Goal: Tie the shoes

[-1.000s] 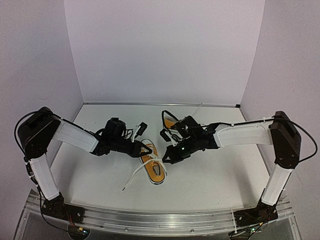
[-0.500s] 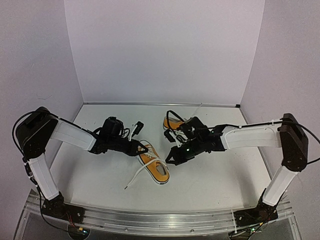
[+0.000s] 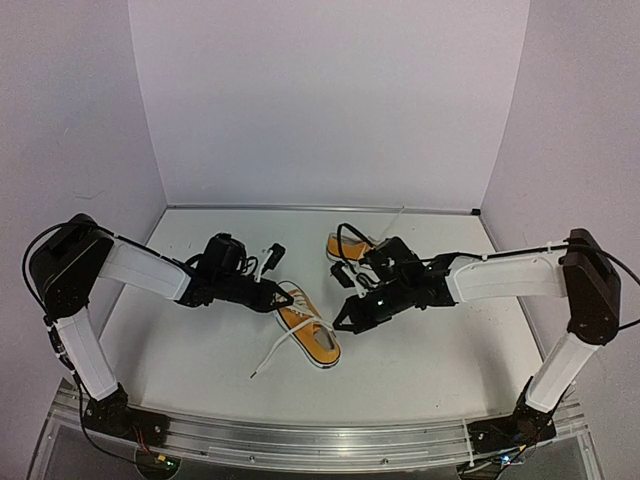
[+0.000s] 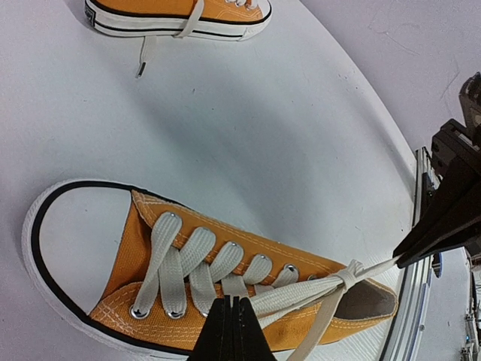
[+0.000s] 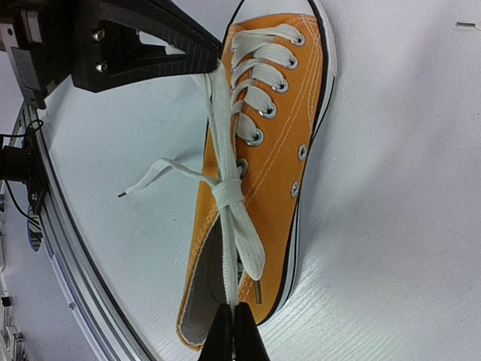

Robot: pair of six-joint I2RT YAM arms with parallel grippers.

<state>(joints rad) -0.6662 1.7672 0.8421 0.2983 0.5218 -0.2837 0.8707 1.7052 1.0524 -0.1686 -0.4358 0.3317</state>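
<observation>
L gripper [image 4: 231, 301] & R gripper [image 5: 234, 308] each pinch lace [image 5: 244, 248] of near shoe [image 3: 310, 325], on table [image 3: 430, 355] btwn them; risk: uneven pull drags shoe or lace slips, leaving knot [image 5: 228, 192] loose.

The centre of the top view is taken up by the near shoe [image 3: 312, 335]. It is closely flanked by the left claw [image 3: 279, 298] and the right claw [image 3: 338, 324], each clamped on the laces [image 4: 293, 292] stretched taut between them. A loose lace end [image 3: 268, 358] is trailed toward lower left. The second shoe [image 3: 343, 246] is screened by the right arm [image 3: 500, 275]. Open counter [image 3: 450, 362] is offered at lower right and along the back wall [image 3: 320, 100].
</observation>
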